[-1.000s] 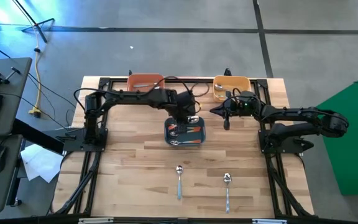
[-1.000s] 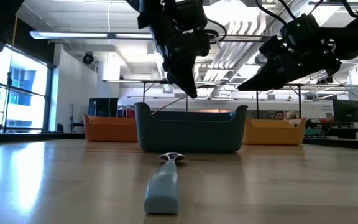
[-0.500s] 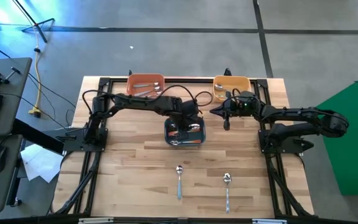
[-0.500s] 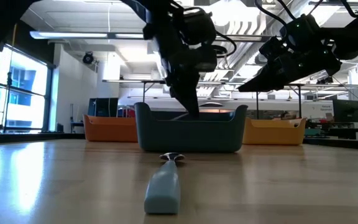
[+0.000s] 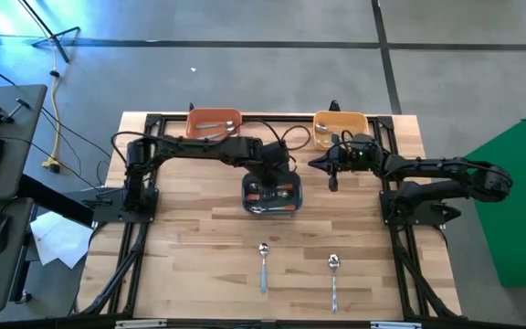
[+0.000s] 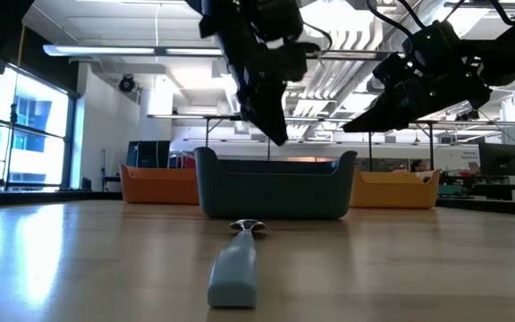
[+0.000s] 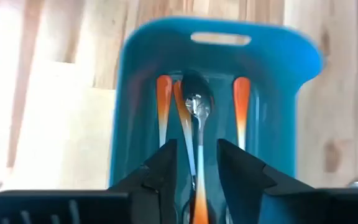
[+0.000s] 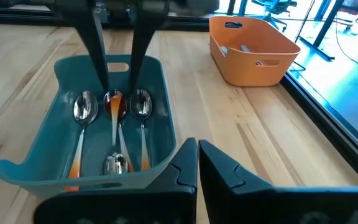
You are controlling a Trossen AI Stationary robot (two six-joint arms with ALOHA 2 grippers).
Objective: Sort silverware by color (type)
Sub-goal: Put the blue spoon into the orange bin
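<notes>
Left end effector (image 8: 117,37) hangs right over the dark blue bin (image 5: 272,194) mid-worktop, fingers parted a bit, nothing clamped afaict. Directly below it: four orange-handled spoons (image 7: 194,134) lying in that bin. Right end effector (image 5: 332,176) waits just beside the bin, toward the yellow bin (image 5: 341,126); fingers look pressed together, empty.

Risk imo: those spoons lie v. close together and overlap, so a dip into the bin could snag two at once or skid off a shiny bowl.

Other containers: orange bin (image 5: 213,123) at the back has silver-looking spoons in it; there's a silver-looking spoon in the yellow one. Two blue-handled spoons (image 5: 263,263) lie unsorted near the front of the worktop.
</notes>
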